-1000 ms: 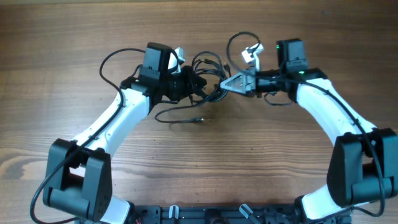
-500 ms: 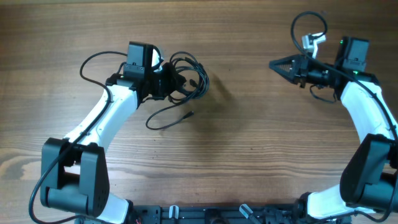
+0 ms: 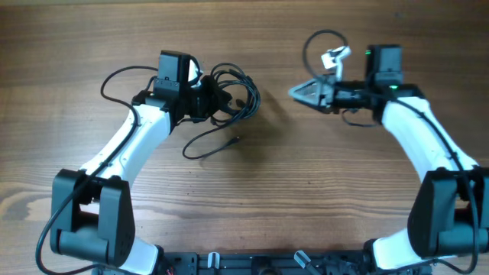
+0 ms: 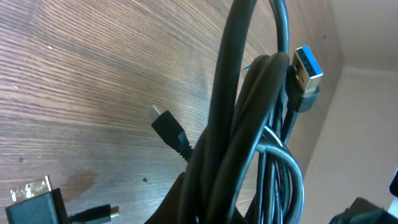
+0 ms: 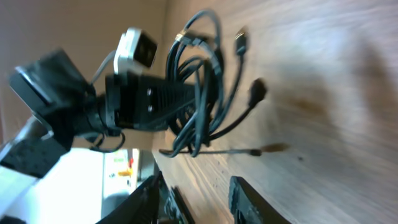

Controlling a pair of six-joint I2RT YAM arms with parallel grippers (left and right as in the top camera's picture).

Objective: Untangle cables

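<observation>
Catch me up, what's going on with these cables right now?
The left gripper is shut on the cables, a tangled bundle with several loose plug ends hanging above the table. The right gripper sits apart from the bundle, fingers open and empty, pointing toward it. Nothing looks untangled yet.

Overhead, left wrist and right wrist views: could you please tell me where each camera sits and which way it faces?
Overhead: above the table, looking straight down; left arm and right arm show, with left gripper and right gripper.
Left wrist: close behind the held cables, facing the wood; its own gripper hardly shows.
Right wrist: low, tilted sideways, facing the left arm across the table; own open fingers at the bottom edge.
Shared: overhead and right wrist both show the left gripper holding the cables.
</observation>
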